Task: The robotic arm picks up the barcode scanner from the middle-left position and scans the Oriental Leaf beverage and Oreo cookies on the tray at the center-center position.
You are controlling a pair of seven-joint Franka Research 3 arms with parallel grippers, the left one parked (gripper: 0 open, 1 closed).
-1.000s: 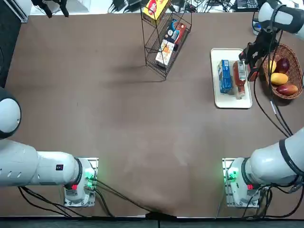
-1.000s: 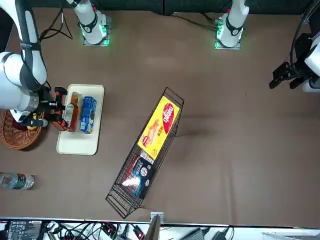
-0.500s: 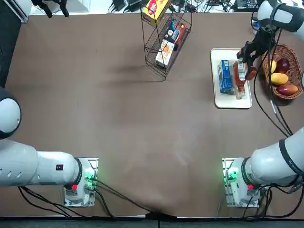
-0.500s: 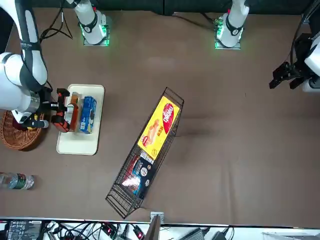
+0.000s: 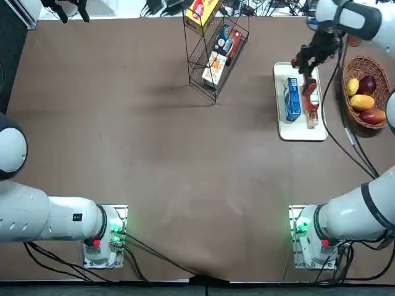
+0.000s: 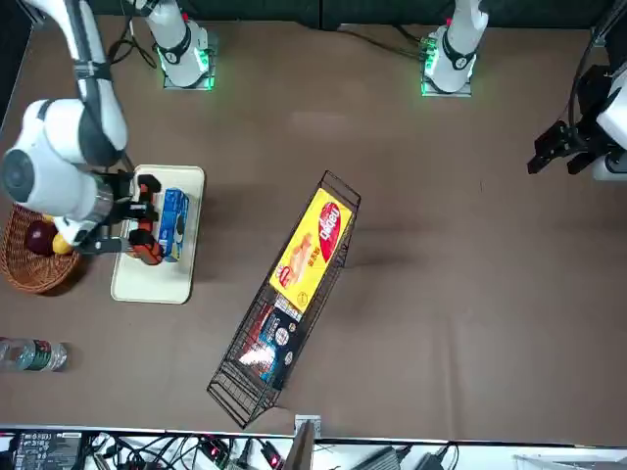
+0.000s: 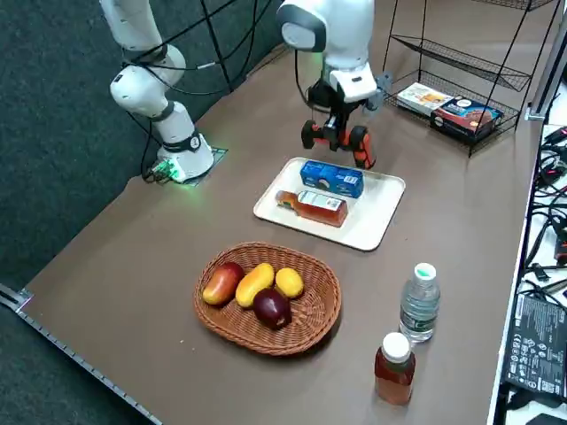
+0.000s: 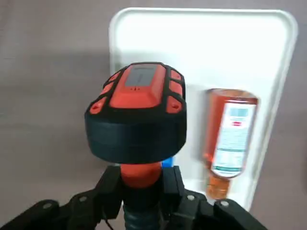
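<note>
My right gripper (image 5: pixel 307 57) is shut on the barcode scanner (image 8: pixel 136 110), a black body with red-orange accents, also seen in the side view (image 7: pixel 337 135) and the front view (image 6: pixel 145 217). It hangs above the far end of the white tray (image 5: pixel 300 132), over the blue Oreo cookies pack (image 5: pixel 292 98). In the wrist view the scanner head hides almost all of that pack. The Oriental Leaf beverage (image 5: pixel 310 105) lies on the tray beside the pack, reddish-brown with a white label (image 8: pixel 230 139). Pack (image 7: pixel 331 177) and bottle (image 7: pixel 312 205) lie side by side.
A wicker basket (image 5: pixel 367 92) of fruit sits right of the tray. A tilted wire rack (image 5: pixel 216 49) with snack boxes stands left of it. A clear bottle (image 7: pixel 419 303) and an orange-brown bottle (image 7: pixel 394 367) stand beyond the basket near the table edge.
The right gripper has carried the scanner from between the bottle and the basket across to the tray's far end, over the blue pack. Tray, pack and bottle have stayed put.
</note>
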